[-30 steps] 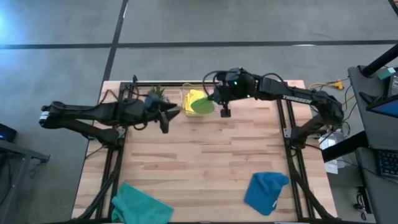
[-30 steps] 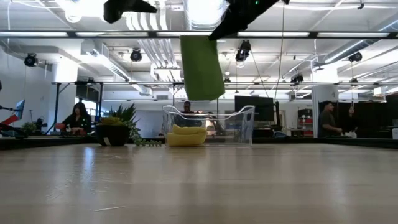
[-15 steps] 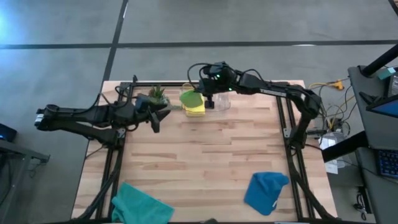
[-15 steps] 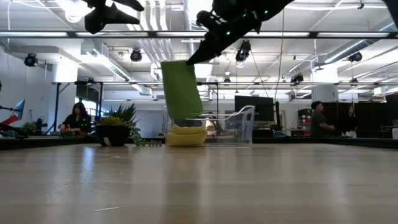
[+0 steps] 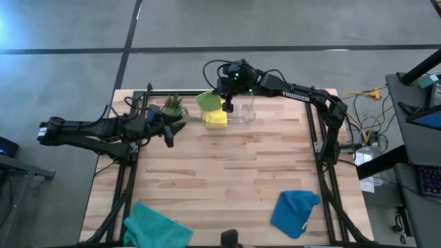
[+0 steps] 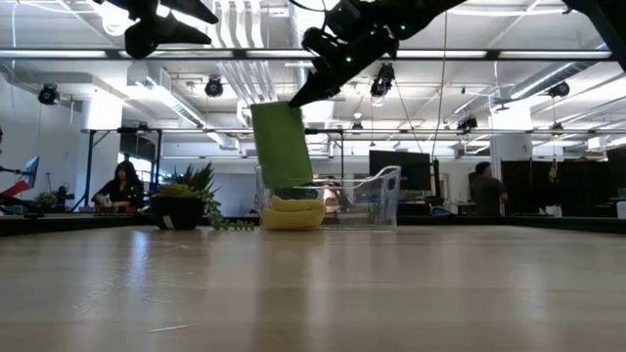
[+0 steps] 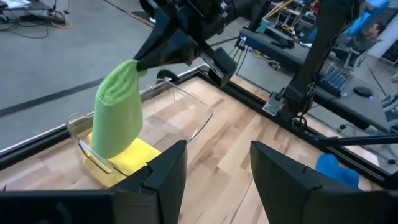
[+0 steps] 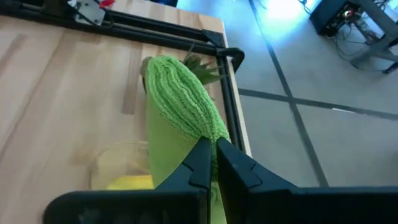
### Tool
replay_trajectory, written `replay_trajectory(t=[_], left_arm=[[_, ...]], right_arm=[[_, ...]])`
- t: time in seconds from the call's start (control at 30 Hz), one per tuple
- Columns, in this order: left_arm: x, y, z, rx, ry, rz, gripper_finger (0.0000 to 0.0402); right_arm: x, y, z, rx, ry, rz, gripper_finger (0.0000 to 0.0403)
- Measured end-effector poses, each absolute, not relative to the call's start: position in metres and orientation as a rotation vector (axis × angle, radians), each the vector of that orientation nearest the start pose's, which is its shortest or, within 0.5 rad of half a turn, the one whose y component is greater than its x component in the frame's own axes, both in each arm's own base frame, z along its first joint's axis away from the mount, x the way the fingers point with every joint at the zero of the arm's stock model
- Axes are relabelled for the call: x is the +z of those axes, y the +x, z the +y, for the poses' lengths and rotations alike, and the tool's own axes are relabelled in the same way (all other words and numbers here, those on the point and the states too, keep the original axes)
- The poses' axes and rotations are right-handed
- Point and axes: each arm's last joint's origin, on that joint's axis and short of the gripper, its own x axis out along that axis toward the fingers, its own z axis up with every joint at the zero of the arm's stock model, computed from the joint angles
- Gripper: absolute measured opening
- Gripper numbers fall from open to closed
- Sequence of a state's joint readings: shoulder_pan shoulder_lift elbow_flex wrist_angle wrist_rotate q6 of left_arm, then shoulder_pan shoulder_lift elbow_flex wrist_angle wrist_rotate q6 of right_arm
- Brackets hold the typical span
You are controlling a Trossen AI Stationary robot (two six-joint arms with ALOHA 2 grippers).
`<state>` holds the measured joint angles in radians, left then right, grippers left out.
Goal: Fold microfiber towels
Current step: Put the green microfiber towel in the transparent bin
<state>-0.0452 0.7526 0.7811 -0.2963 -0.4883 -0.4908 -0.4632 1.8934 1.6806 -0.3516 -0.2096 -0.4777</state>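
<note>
The right end effector (image 5: 227, 105) pinches the lime green towel (image 6: 281, 147) shut, dangling it lengthwise straight over the clear bin (image 6: 377, 200) at the surface's far edge, yellow towel (image 6: 292, 214) inside. The left end effector (image 5: 169, 135) waits nearby, jaws apart, empty.

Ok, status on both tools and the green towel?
Right tool shut on lime green towel, hanging over clear bin. Yellow towel already inside. Left tool open, empty, beside the plant.

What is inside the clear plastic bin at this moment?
A folded yellow towel lies inside the clear bin. The lime green towel hangs above it from the right hand; anything under the yellow towel is hidden.
</note>
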Motion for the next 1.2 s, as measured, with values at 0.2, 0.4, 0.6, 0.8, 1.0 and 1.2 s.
replay_trajectory(t=[0.2, 0.4, 0.6, 0.8, 1.0, 1.2], left_arm=[[0.322, 0.167, 0.006, 0.499, -0.401, 0.173, 0.0161], [0.322, 0.170, 0.006, 0.493, -0.405, 0.167, 0.0161], [0.324, 0.170, 0.006, 0.487, -0.410, 0.151, 0.0161], [0.323, 0.171, 0.006, 0.488, -0.409, 0.154, 0.0161], [0.322, 0.173, 0.006, 0.490, -0.406, 0.164, 0.0161], [0.318, 0.182, 0.005, 0.492, -0.404, 0.176, 0.0161]], right_arm=[[0.294, 0.398, -0.205, -0.150, -0.311, 0.587, 0.0008], [0.272, 0.410, -0.216, -0.136, -0.340, 0.626, 0.0008], [0.251, 0.412, -0.206, -0.057, -0.297, 0.701, 0.0008], [0.267, 0.406, -0.204, -0.078, -0.288, 0.666, 0.0008], [0.295, 0.396, -0.203, -0.107, -0.359, 0.602, 0.0008], [0.307, 0.393, -0.216, -0.209, -0.456, 0.551, 0.0008]])
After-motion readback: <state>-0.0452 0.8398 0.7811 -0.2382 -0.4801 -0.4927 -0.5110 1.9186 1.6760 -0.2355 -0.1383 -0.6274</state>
